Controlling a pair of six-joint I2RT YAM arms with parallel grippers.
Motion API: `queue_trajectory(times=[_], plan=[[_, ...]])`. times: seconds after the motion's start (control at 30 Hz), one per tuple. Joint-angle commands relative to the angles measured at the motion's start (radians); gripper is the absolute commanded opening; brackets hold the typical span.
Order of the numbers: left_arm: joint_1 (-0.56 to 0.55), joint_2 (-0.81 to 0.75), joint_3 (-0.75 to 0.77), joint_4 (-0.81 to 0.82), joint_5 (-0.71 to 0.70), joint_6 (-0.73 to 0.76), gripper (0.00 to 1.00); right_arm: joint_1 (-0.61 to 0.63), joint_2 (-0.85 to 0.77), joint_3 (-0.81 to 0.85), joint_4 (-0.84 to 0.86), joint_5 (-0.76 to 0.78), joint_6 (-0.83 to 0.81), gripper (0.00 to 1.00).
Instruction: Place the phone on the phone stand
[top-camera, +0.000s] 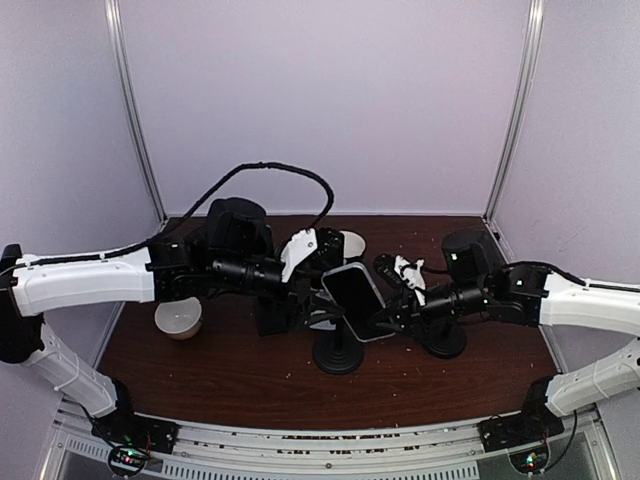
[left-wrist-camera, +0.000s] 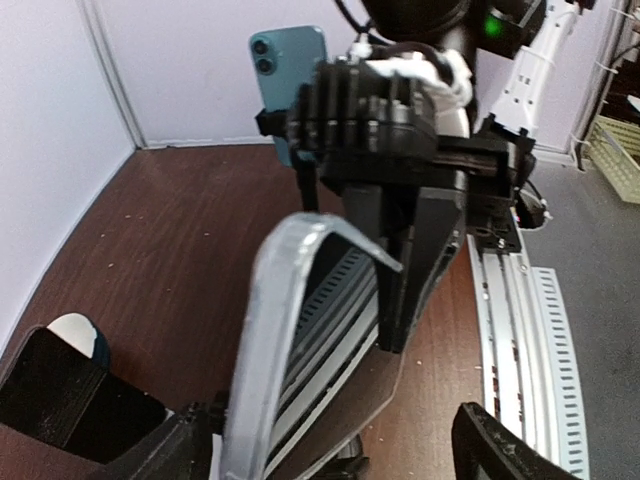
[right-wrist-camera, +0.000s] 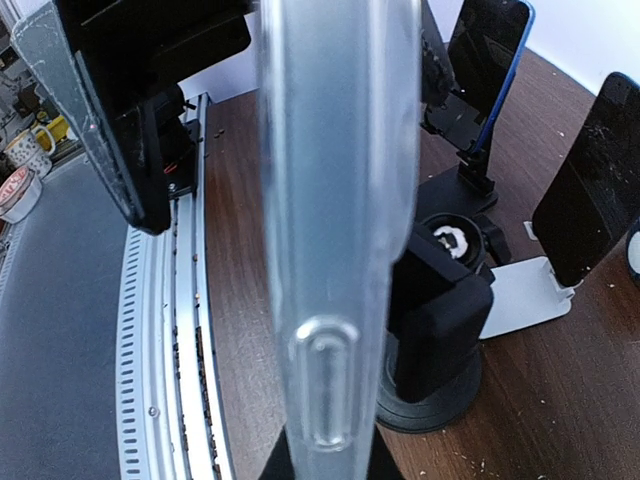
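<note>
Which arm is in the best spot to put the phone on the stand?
Right. The right tool grips the phone just above the black stand. The left tool looks open and holds nothing.

left arm (top-camera: 85, 280): my white shells, smooth and rounded; black housings at the joints.
right arm (top-camera: 590, 305): same white shells; black elbow and wrist sections.
left wrist motor (top-camera: 237, 228): bulky black drum, matte finish.
cable (top-camera: 280, 168): thick black sleeve, leaving my left arm in one long arc.
white bracket (top-camera: 300, 250): angular white plastic piece beside my left wrist.
left gripper (top-camera: 308, 292): black body, black fingers.
right gripper (top-camera: 390, 315): black ribbed housing, flat black fingers; white wire wrap at its neck; small green light behind it.
bases (top-camera: 135, 432): black mounts; tiny red and green lights below each.
</note>
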Motion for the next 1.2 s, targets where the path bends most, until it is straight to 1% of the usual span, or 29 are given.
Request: queue_trajectory(times=[0.0,0.13,0.23,0.4,0.5,0.57,0.63,0.73,0.8,0.9,1.0,1.07,1.17], plan=[[0.021,-0.025,-0.094,0.253,-0.098,-0.085,0.87,-0.010,-0.019,-0.052,0.203,0.085,0.062,0.00],[0.029,-0.042,-0.230,0.467,-0.080,-0.139,0.86,-0.016,0.004,-0.065,0.272,0.061,0.060,0.00],[0.046,-0.039,-0.297,0.586,-0.077,-0.211,0.86,-0.018,0.030,-0.049,0.284,0.031,0.028,0.00],[0.048,-0.041,-0.350,0.667,-0.020,-0.233,0.86,-0.020,0.024,-0.079,0.323,-0.012,0.001,0.00],[0.049,-0.025,-0.359,0.645,-0.010,-0.241,0.81,-0.020,0.033,-0.081,0.362,-0.057,0.008,0.00],[0.051,-0.025,-0.362,0.626,0.026,-0.237,0.78,-0.020,0.043,-0.076,0.382,-0.064,0.023,0.00],[0.053,-0.034,-0.367,0.612,0.052,-0.222,0.77,-0.019,0.059,-0.086,0.433,-0.063,0.050,0.00],[0.063,-0.050,-0.377,0.578,0.034,-0.211,0.79,-0.020,0.092,-0.104,0.509,-0.058,0.081,0.00],[0.072,-0.055,-0.397,0.591,0.024,-0.219,0.81,-0.019,0.104,-0.117,0.547,-0.051,0.088,0.00],[0.100,-0.067,-0.437,0.658,0.058,-0.261,0.84,-0.018,0.099,-0.114,0.538,-0.053,0.078,0.00],[0.104,-0.064,-0.416,0.620,0.120,-0.247,0.88,-0.012,0.067,-0.122,0.508,-0.035,0.067,0.00],[0.104,-0.045,-0.413,0.618,0.148,-0.249,0.87,0.002,0.050,-0.124,0.473,0.005,0.044,0.00],[0.106,-0.035,-0.416,0.645,0.140,-0.246,0.83,0.005,0.063,-0.143,0.528,0.040,0.043,0.00]])
